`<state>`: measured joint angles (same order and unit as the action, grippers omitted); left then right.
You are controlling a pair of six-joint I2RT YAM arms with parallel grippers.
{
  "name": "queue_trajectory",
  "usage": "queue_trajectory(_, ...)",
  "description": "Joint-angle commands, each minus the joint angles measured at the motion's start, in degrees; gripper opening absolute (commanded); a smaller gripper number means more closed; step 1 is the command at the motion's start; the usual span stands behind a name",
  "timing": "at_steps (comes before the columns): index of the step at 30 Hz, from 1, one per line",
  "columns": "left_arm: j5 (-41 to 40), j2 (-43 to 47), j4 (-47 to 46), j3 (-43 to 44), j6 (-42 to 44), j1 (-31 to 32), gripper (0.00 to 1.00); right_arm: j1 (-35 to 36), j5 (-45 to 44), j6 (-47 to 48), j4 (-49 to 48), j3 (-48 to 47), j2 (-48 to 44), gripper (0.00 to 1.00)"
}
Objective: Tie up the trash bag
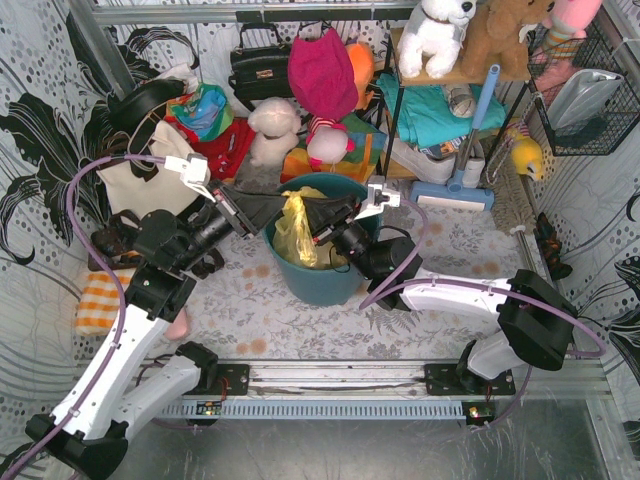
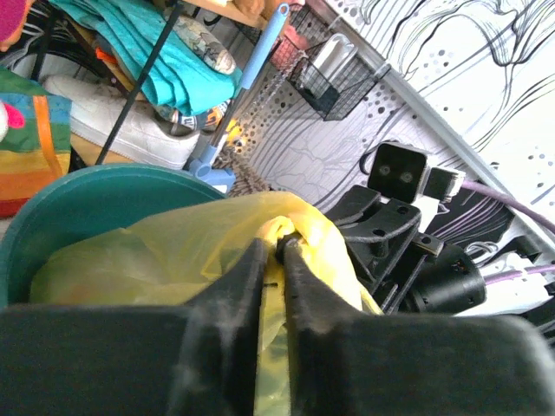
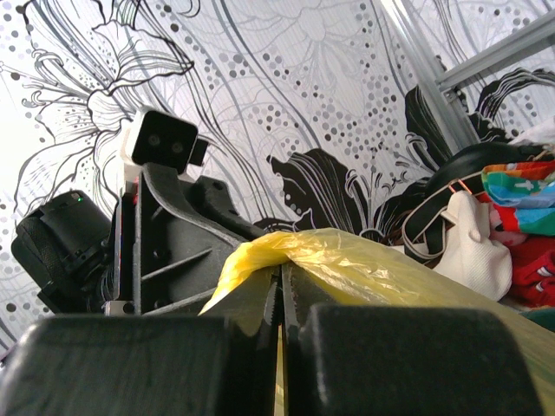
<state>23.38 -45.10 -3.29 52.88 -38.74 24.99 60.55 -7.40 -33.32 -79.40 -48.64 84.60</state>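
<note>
The yellow trash bag (image 1: 296, 232) sits in the teal round bin (image 1: 322, 280) at the table's middle, its top gathered upward. My left gripper (image 1: 282, 208) reaches in from the left and is shut on the bag's top. In the left wrist view the film (image 2: 217, 243) is pinched between the fingers (image 2: 236, 286). My right gripper (image 1: 308, 212) comes from the right, tip to tip with the left one, and is shut on the same gathered plastic. In the right wrist view the bag (image 3: 364, 264) drapes over the closed fingers (image 3: 342, 299). No paper shows through.
A cream tote bag with dark straps (image 1: 140, 180) lies at the left. Handbags, plush toys and clothes crowd the back wall (image 1: 320, 90). A blue-handled mop (image 1: 455, 185) stands at the back right beside a shelf. An orange striped cloth (image 1: 100, 300) lies at the left edge.
</note>
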Motion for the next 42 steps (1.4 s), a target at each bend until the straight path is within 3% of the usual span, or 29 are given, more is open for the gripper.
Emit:
queue_trajectory(1, 2.2, -0.51, -2.6, -0.31, -0.56, -0.01, 0.13, 0.45, 1.78, 0.96, -3.25, -0.64, -2.05, 0.0)
queue_trajectory(3, 1.88, -0.72, -2.17, 0.12, -0.14, 0.05, 0.04, 0.47, 1.63, 1.08, -3.17, -0.53, -2.13, 0.0)
queue_trajectory(6, 0.64, -0.91, -0.91, 1.4, 1.76, 0.05, 0.01, 0.5, 1.37, 1.15, -3.15, -0.32, -2.31, 0.04)
queue_trajectory(14, -5.16, -0.5, 4.67, 7.28, 8.48, -0.03, 0.0, 0.45, 0.7, 1.54, -2.59, 0.49, -2.85, 0.25)
queue_trajectory(18, -6.68, -0.44, 5.82, 9.49, 10.13, 0.06, 0.0, 0.49, 0.22, 1.6, -2.69, 1.03, -3.03, 0.29)
queue_trajectory(20, -7.02, -0.3, 5.8, 9.76, 10.33, 0.04, 0.0, 0.49, 0.11, 1.59, -2.77, 1.09, -3.12, 0.27)
queue_trajectory(24, -8.15, -0.05, 6.51, 9.91, 10.16, 0.05, 0.0, 0.49, 0.23, 1.61, -2.68, 0.94, -3.12, 0.08)
queue_trajectory(25, -7.87, -0.11, 6.85, 9.93, 9.53, 0.06, 0.03, 0.49, 0.23, 1.67, -2.63, 0.86, -3.12, 0.05)
queue_trajectory(29, -3.75, -1.26, 8.67, 9.74, 6.65, -0.01, 0.38, 0.45, -0.09, 1.89, -2.78, 0.59, -2.91, 0.0)
queue_trajectory(32, -0.48, -0.43, 8.08, 8.05, 4.03, 0.04, 0.48, 0.45, -0.41, 2.22, -3.12, 0.4, -2.69, 0.0)
queue_trajectory(37, 0.61, 1.45, 7.56, 5.01, 1.53, 0.06, 0.55, 0.53, 0.15, 2.15, -2.85, -0.11, -2.6, 0.0)
queue_trajectory(42, 1.71, 1.5, 3.04, 2.17, -1.01, 0.03, 0.48, 0.48, 0.5, 1.89, -2.84, -0.38, -2.42, 0.0)
